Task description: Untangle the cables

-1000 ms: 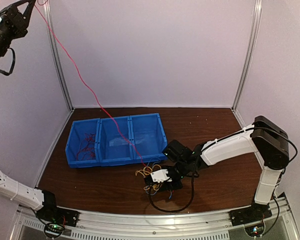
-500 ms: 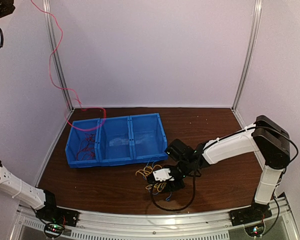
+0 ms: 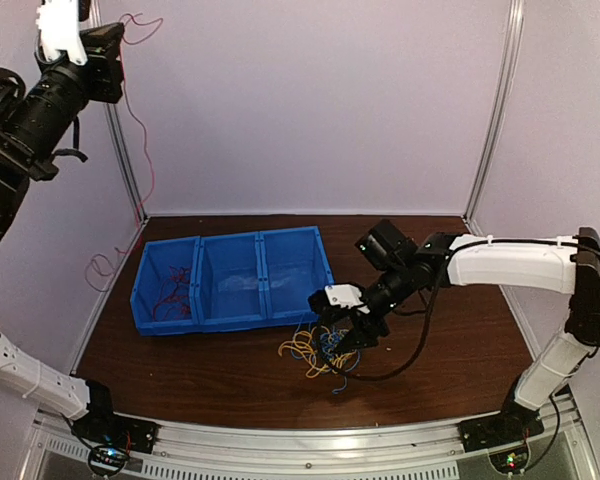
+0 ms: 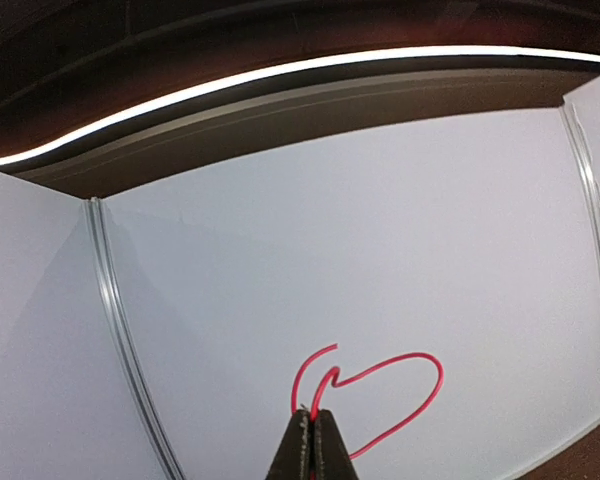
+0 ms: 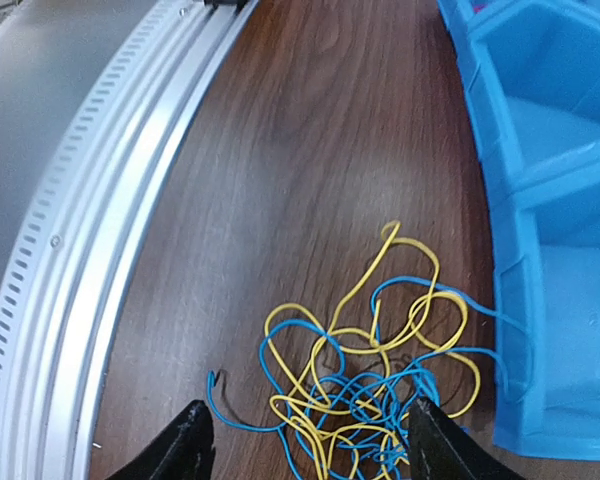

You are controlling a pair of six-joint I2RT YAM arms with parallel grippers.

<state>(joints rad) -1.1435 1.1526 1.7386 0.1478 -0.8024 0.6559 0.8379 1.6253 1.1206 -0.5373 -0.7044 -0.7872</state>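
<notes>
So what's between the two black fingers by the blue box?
A tangle of yellow and blue cables, sitting between the fingers of the open right gripper; the right wrist view shows it.

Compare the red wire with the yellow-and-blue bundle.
The red wire is one strand; the bundle is many yellow and blue loops knotted together. The red wire hangs high, pinched in the shut left gripper; the bundle lies on the table beneath the open right gripper. Both are thin and curly.
</notes>
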